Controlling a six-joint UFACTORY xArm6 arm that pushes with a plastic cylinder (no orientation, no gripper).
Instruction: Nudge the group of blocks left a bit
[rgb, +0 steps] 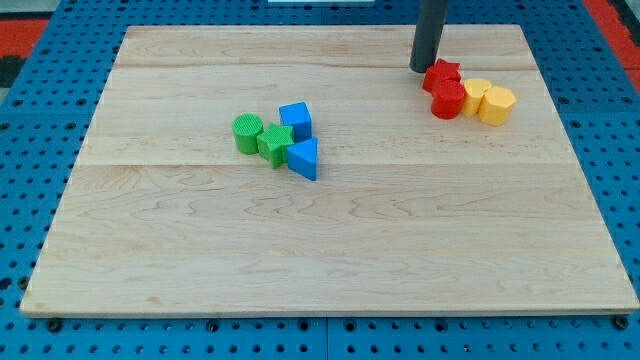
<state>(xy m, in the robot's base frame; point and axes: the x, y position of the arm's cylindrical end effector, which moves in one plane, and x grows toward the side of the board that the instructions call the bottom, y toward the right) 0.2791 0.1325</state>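
My tip (421, 70), a bare rod gripping nothing, is sitting at ten o'clock of the red star block (442, 73), seemingly touching it.

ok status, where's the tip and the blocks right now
My tip at view's top right, against the red blocks, yellow blocks right of them. Green and blue group mid-board, untouched. Nothing in the way.

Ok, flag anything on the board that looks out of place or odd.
Nothing stands out. Green and blue blocks sit in one tight cluster mid-board; red blocks and yellow blocks form another toward the view's top right. All lie flat on the board. My tip rests just left of the red ones.
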